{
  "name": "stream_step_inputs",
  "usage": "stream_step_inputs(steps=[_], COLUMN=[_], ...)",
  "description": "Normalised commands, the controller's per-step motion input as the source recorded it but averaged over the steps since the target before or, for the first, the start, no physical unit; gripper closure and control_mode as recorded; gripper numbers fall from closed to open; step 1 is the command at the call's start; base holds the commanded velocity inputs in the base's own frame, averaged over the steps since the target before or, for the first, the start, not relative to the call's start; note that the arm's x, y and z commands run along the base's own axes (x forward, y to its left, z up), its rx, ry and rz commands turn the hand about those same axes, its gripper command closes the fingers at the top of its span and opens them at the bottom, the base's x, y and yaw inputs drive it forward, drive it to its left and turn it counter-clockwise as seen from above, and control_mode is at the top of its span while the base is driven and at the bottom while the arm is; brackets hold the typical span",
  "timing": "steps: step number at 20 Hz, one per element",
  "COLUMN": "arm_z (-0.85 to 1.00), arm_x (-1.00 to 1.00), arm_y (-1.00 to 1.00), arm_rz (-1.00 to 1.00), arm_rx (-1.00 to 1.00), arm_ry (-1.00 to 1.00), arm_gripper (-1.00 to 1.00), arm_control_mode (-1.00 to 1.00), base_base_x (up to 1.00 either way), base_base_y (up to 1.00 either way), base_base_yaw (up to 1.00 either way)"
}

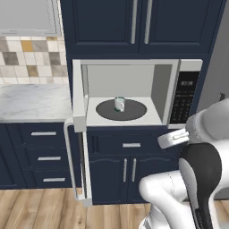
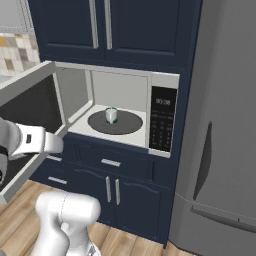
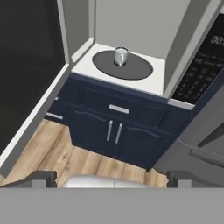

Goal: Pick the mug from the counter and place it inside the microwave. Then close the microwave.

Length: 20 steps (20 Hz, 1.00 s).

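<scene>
A navy-cabinet kitchen is shown, with the microwave (image 1: 134,94) standing open. The mug (image 1: 119,103) is set upright on its turntable (image 1: 105,112). The tool (image 3: 111,179), held well back, is spread wide and empty. The door (image 2: 27,125), judged light and rigid, is best pushed at its outer edge.

A home kitchen, rendered, with fitted navy furniture.

Navy blue cabinets (image 1: 107,174) with silver handles stand below and above a built-in microwave (image 1: 134,91); its door (image 1: 80,134) is swung open and a small mug (image 1: 119,103) stands on the dark turntable (image 1: 121,110) inside; to the left lies a white marble counter (image 1: 31,102) with grey veins, and behind it a backsplash (image 1: 31,60) of small square tiles in beige, grey and ochre; a tall grey refrigerator (image 2: 220,125) stands at the right; the floor (image 3: 65,153) is of light wooden planks.
</scene>
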Motion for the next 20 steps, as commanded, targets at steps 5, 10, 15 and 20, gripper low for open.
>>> stream_step_inputs(steps=[5, 10, 15, 20], arm_z=[0.58, 0.44, 0.14, 0.25], arm_x=[-0.62, -0.75, -0.87, -0.28], arm_y=[0.21, 0.4, 0.06, 0.33], arm_rz=[0.0, 0.0, -0.05, -0.12], arm_rx=[-0.01, -0.01, 0.0, -0.05], arm_ry=[-0.04, -0.14, -0.26, -0.26], arm_gripper=[-1.0, -1.0, -1.0, -1.0], arm_control_mode=[-1.0, -1.0, -1.0, -1.0], base_base_x=[0.0, 0.0, 0.0, 0.0], base_base_y=[0.0, 0.0, 0.0, 0.0], base_base_yaw=[0.0, 0.0, 0.0, 0.0])
